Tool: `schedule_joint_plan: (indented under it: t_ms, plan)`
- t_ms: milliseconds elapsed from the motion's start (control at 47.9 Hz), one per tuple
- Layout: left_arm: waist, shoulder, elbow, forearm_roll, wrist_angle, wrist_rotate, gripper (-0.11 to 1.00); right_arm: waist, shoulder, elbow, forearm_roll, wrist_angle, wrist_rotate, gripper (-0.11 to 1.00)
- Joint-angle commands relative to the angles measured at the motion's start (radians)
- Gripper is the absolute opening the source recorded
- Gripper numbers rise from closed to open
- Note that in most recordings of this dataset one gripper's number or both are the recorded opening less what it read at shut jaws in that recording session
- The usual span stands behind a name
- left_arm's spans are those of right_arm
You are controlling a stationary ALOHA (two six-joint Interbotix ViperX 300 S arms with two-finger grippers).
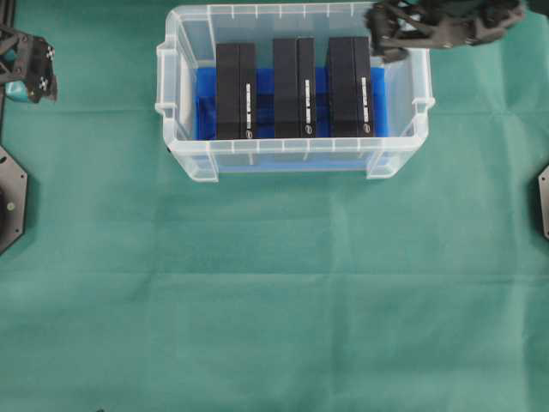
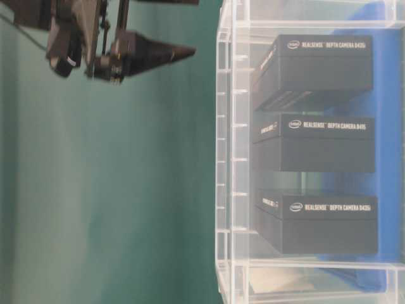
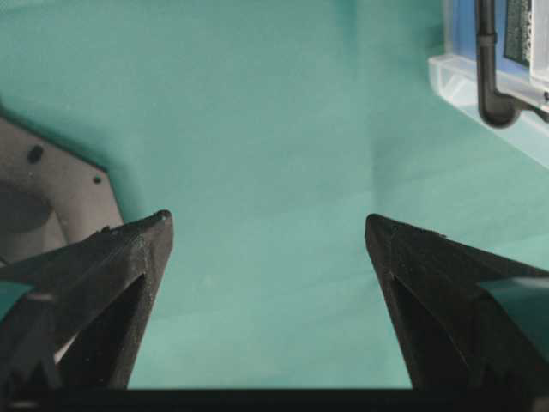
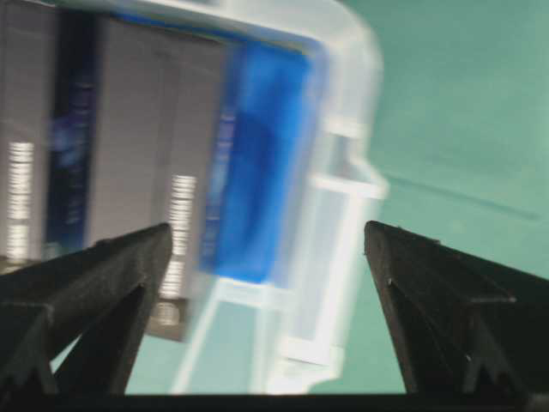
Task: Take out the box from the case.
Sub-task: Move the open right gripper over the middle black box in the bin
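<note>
Green surface [image 1: 274,292] in front, case [image 1: 184,159] beyond holding three black boxes; right claw [image 1: 383,39], open and empty, approaches the rightmost box [image 1: 349,86], next needing descent astride it.

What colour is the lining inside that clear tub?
Blue lining, clearest in the overhead view.

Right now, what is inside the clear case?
The case holds three black boxes standing side by side on a blue lining. The lining beneath the boxes is only partly covered.
</note>
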Motion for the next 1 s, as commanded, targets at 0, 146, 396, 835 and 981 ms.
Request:
schedule_joint_plan:
  t_ms: [0, 146, 396, 835, 981]
  plan:
    - [0.000, -0.002, -0.025, 0.005, 0.000, -0.009, 0.99, 0.015, 0.014, -0.054, 0.000, -0.006, 0.002, 0.95]
    - [0.000, -0.002, -0.025, 0.006, 0.002, -0.020, 0.99, 0.038, 0.061, -0.100, 0.002, -0.008, 0.003, 0.95]
    - [0.000, -0.002, -0.025, 0.009, 0.002, -0.020, 0.99, 0.071, 0.144, -0.158, 0.017, -0.060, 0.035, 0.95]
    - [0.000, 0.000, -0.021, 0.011, 0.002, -0.021, 0.99, 0.104, 0.267, -0.288, 0.046, -0.084, 0.041, 0.95]
    - [0.000, -0.002, -0.020, 0.011, 0.002, -0.021, 0.99, 0.104, 0.295, -0.322, 0.048, -0.081, 0.041, 0.95]
